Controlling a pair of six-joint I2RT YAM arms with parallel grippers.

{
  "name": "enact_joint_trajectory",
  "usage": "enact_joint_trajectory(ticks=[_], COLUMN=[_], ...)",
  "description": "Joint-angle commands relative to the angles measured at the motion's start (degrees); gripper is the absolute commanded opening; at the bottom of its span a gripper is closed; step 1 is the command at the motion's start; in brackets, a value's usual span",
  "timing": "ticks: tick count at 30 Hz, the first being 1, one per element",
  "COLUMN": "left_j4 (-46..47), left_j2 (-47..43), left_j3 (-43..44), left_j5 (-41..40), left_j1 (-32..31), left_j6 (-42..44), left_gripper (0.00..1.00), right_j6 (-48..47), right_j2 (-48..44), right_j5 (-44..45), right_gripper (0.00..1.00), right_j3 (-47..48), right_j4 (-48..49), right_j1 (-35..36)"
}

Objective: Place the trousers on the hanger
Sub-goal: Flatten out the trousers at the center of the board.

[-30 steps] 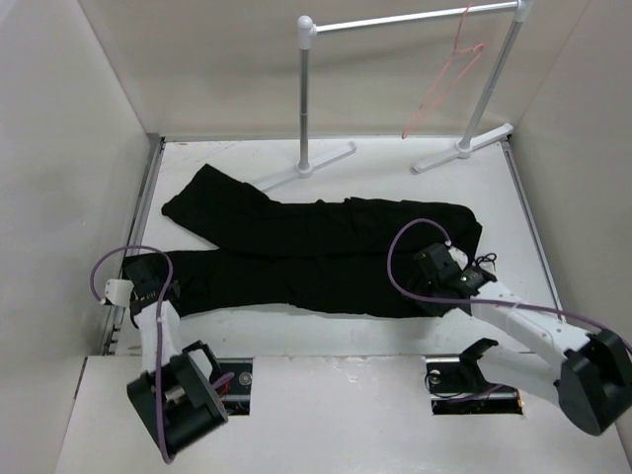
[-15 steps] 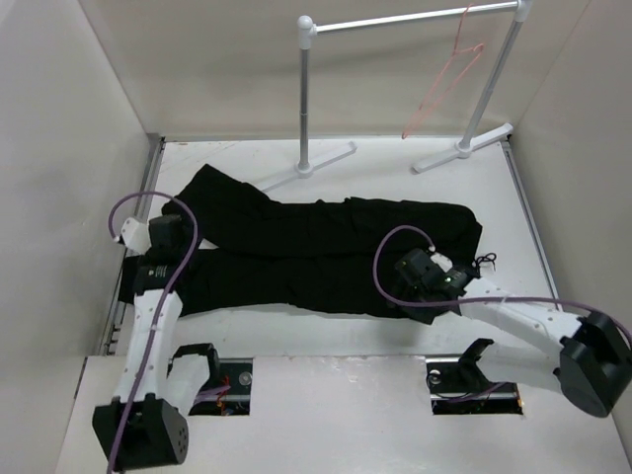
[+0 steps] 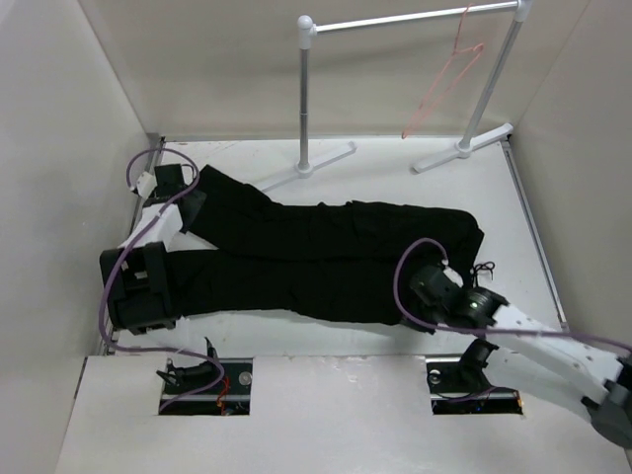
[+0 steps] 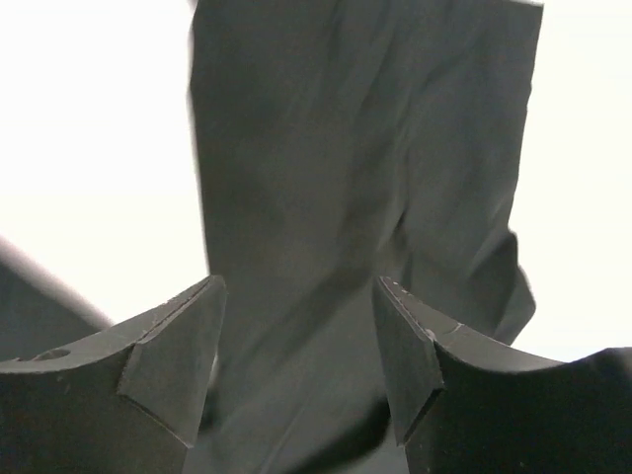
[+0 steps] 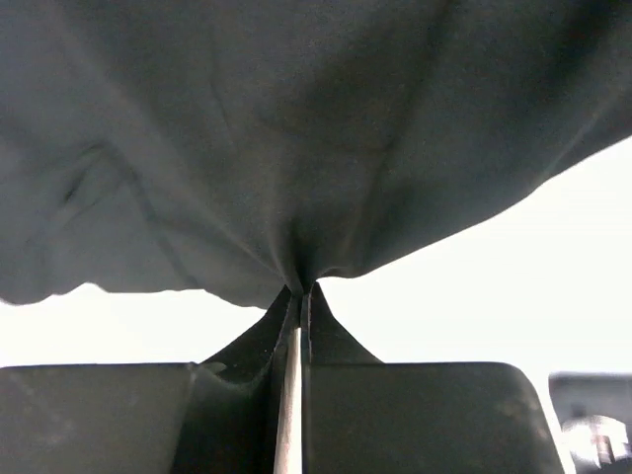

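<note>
The black trousers (image 3: pixel 326 257) lie flat across the table, waist at the right and both legs running left. My left gripper (image 3: pixel 186 194) hovers open over the end of the far leg; in the left wrist view its fingers (image 4: pixel 188 341) stand apart above the dark leg (image 4: pixel 336 178), gripping nothing. My right gripper (image 3: pixel 413 299) is at the near edge of the waist, shut on a pinch of the trousers (image 5: pixel 296 148) that puckers into the fingertips (image 5: pixel 299 291). The thin pink hanger (image 3: pixel 444 81) hangs from the rail at the back right.
The white-and-silver rail stand (image 3: pixel 395 20) rises at the back, its feet (image 3: pixel 326 158) on the table just beyond the trousers. White walls close in left and right. A dark cord (image 3: pixel 484 267) lies by the waist at the right.
My left arm swung from the near leg's end up to the far leg's end, and its gripper opened. My right gripper shifted along the waist's near edge and shut on the fabric.
</note>
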Motion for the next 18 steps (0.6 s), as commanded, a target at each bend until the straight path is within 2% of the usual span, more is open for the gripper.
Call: enact_joint_trajectory(ticks=[1,2,3,5,6,7,9,12,14,15,17,18], left_j4=[1.2,0.9,0.9,0.4,-0.2,-0.3,0.5,3.6,6.4,7.0,7.0,6.6], left_j2=[4.3,5.8,6.8,9.6,11.3,12.0,12.8,13.0,13.7,14.5,16.7,18.0], left_j3=[7.4,8.7,9.2,11.2,12.8,13.8,15.7,17.9,19.2,20.1,22.6,24.0], left_j5=[-1.1,-2.1,-2.5,-2.3,-2.1,-2.0,-1.2,-0.4,0.9,1.2,0.7,0.5], left_j1=[1.7,2.2,2.5,3.7,4.1,4.2,3.9,1.7,-1.1,-2.3,-4.5,-5.2], left_j6=[3.5,4.1,4.3,4.0,4.1,4.3,4.8,5.1,7.1,8.7,11.9,13.3], left_gripper=[0.59,0.59,0.59,0.59,0.59,0.59,0.59,0.58,0.58,0.59,0.62,0.63], right_j6=[8.8,10.8,11.8,10.6,8.5,4.9,-3.4,-12.2,-18.6,-22.3,-28.4,-30.5], right_j2=[-11.9,-15.9,-19.6,-25.3,-26.4,-25.8,-21.3,-15.2,-10.8,-8.0,-2.4,0.1], right_j5=[0.5,1.0,1.5,4.6,5.1,5.1,1.5,-0.5,1.8,2.9,3.1,3.1], right_gripper=[0.01,0.05,0.17,0.53,0.65,0.72,0.78,0.78,0.68,0.57,0.21,0.14], right_j3=[-1.7,-2.1,-2.1,-1.9,-1.5,-0.7,1.4,7.2,11.5,14.7,20.2,23.1], right_j4=[-15.1,-18.9,-21.8,-24.1,-23.8,-22.5,-18.3,-13.1,-9.2,-7.6,-3.7,-2.2], right_j1=[4.4,4.9,5.1,3.5,1.3,-1.6,-8.4,-16.1,-20.4,-23.6,-30.3,-33.4])
